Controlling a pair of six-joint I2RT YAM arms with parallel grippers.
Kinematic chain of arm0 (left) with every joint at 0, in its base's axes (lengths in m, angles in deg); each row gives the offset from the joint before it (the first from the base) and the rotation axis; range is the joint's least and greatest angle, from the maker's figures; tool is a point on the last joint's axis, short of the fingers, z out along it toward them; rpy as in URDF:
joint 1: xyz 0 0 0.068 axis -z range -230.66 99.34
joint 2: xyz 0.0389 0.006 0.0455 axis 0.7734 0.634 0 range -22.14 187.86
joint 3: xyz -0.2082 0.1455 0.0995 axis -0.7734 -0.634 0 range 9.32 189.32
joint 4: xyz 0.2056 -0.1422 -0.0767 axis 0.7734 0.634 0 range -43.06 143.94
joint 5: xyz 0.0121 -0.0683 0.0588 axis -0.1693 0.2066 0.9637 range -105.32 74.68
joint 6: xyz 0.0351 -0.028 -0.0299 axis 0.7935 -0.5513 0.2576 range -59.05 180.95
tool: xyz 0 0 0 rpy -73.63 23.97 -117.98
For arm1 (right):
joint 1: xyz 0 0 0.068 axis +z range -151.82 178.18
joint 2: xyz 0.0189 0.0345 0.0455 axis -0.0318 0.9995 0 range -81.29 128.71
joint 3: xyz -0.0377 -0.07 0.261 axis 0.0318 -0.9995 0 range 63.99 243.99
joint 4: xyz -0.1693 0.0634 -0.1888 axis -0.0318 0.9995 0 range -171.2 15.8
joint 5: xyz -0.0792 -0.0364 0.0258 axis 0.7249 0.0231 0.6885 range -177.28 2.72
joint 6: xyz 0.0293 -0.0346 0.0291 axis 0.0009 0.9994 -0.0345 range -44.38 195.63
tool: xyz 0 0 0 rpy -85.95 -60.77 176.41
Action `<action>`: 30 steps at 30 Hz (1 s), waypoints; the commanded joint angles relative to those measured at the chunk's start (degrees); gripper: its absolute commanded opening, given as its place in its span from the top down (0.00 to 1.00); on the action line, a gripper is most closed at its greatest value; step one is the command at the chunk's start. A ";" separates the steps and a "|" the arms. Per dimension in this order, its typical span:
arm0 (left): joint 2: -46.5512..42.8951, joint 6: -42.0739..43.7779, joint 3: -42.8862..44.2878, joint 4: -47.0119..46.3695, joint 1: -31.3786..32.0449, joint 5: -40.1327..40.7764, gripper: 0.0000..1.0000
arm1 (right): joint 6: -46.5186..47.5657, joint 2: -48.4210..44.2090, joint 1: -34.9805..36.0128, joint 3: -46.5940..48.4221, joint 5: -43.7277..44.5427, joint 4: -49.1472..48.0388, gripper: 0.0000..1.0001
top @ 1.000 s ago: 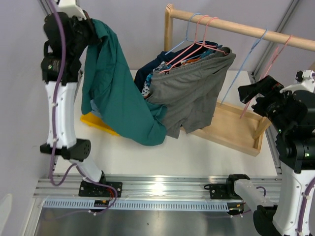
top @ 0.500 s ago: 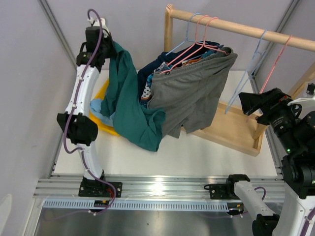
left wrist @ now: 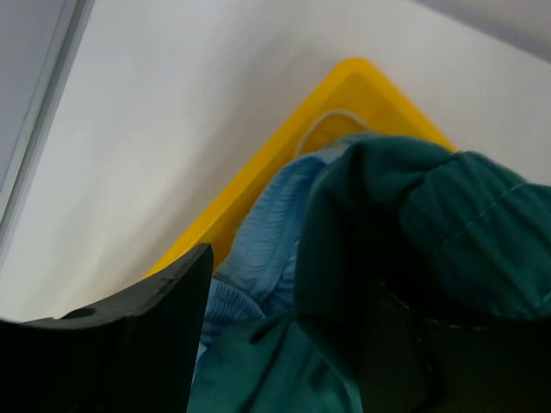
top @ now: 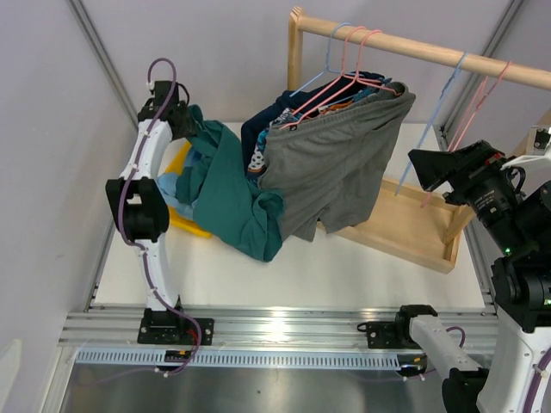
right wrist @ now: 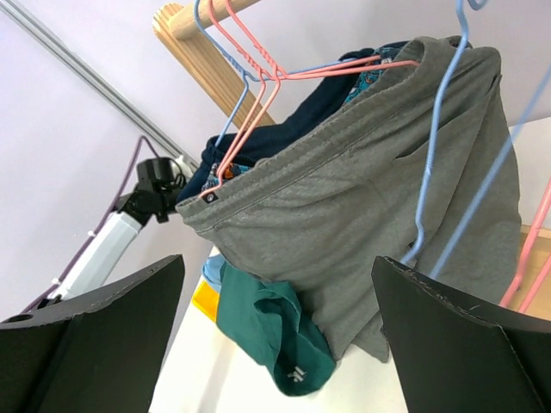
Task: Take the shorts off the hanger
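The teal green shorts [top: 228, 194] slump from my left gripper [top: 185, 120] down over the yellow bin [top: 185, 225] and onto the table. In the left wrist view the teal cloth [left wrist: 448, 224] drapes over the right finger; the jaws of the left gripper [left wrist: 293, 344] stand apart. Light blue shorts [left wrist: 267, 241] lie in the bin [left wrist: 284, 146]. Grey shorts [top: 340, 168] hang on a pink hanger [top: 344, 77], with navy shorts [top: 258, 125] and patterned ones [top: 256, 159] behind. My right gripper [top: 426, 163] is open, to the right of the grey shorts [right wrist: 370, 215] and apart from them.
A wooden rail [top: 413, 47] on a wooden post carries the hangers. Two bare hangers, blue [top: 439, 112] and pink [top: 478, 103], hang near my right gripper. The rack's wooden tray base [top: 405, 228] lies under them. A grey wall stands close on the left.
My left arm has come down and back toward the yellow bin, carrying the teal shorts lower. Its jaws have parted. My right gripper has shifted slightly left toward the rack.
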 commanded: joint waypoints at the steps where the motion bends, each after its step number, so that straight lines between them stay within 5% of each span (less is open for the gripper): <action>1: -1.38 -2.42 -4.23 1.52 -1.75 5.38 0.32 | -0.79 -0.28 -0.20 1.39 -1.42 -1.76 0.01; 7: -3.23 -5.24 -9.34 0.11 -7.28 0.73 0.31 | -0.62 -0.54 -0.20 2.35 -1.07 -0.35 0.01; 8: -3.49 -5.33 -9.61 0.28 -7.55 0.46 0.25 | -0.62 -0.54 -0.20 2.36 -1.07 -0.44 0.01; 9: -3.76 -5.50 -9.88 0.63 -7.55 1.76 0.01 | -0.79 -0.54 -0.12 2.18 -1.15 -0.52 0.01; 15: -13.47 -11.90 -19.14 -0.84 -10.36 3.45 0.01 | -2.64 1.73 -0.12 1.30 -4.58 -5.44 0.01; 19: -21.68 -12.80 -28.32 -9.72 -13.00 -9.97 0.01 | -4.83 6.21 -0.12 3.84 -9.24 -10.01 0.01; 26: -29.60 -18.84 -39.49 -33.88 -13.09 -54.40 0.01 | -5.99 16.49 5.14 9.38 -9.69 -15.82 0.01; 30: -30.21 -27.56 -42.13 -46.64 -12.39 -64.14 0.01 | -1.77 24.31 14.54 15.88 -3.02 -12.31 0.01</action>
